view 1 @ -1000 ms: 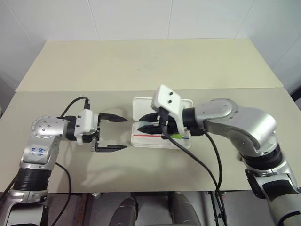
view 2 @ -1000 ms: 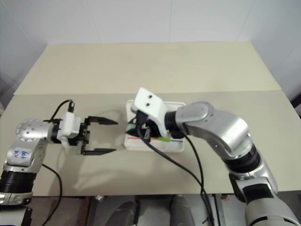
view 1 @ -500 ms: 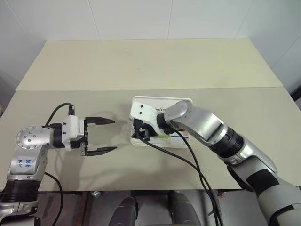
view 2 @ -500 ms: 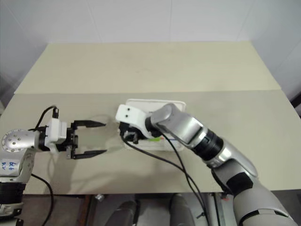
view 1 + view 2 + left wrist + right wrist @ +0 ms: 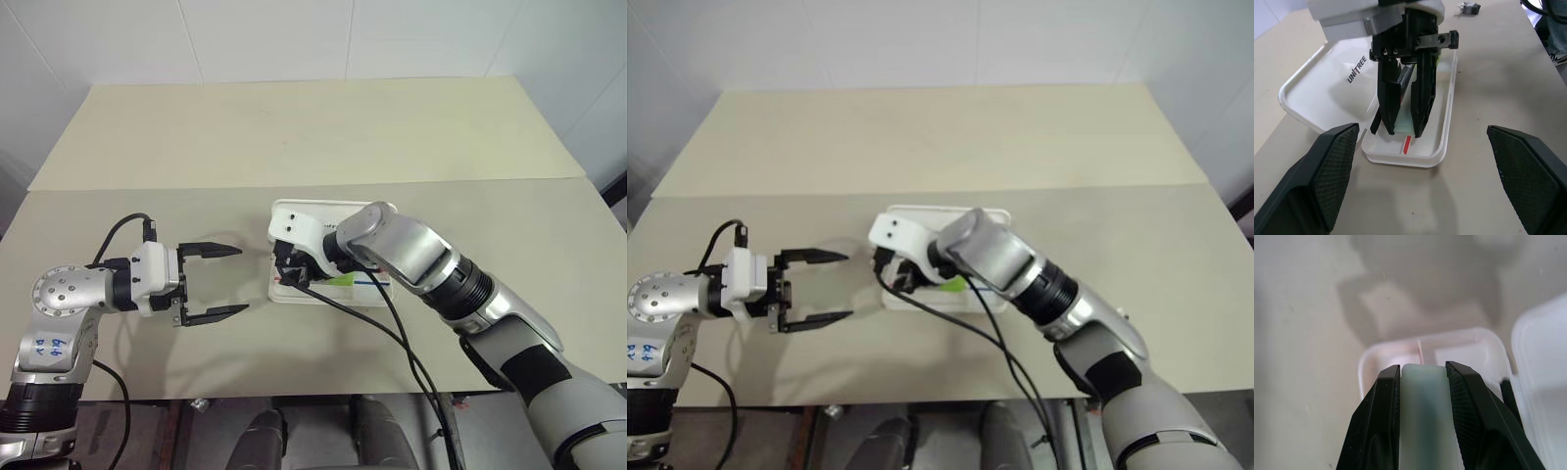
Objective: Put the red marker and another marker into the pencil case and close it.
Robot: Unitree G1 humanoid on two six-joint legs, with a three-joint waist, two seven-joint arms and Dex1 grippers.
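Right gripper [image 5: 1403,132] clamped on pale mint-green object [image 5: 1422,421], low inside open pencil case [image 5: 377,297] at frame centre. From left wrist: dark marker [image 5: 1406,74] behind. Left gripper [image 5: 233,281] spread, centre-left.

Light: you get bright, even overhead light on the table [image 5: 294,137].
Shadows: soft, just beside the pencil case [image 5: 1425,345].
Focus: your right gripper [image 5: 1422,382] fingers look blurred.

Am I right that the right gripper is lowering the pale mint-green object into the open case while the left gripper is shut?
Not quite: the left gripper is wide open, as the left eye view shows. The right gripper does hold the pale mint-green object over the open case.
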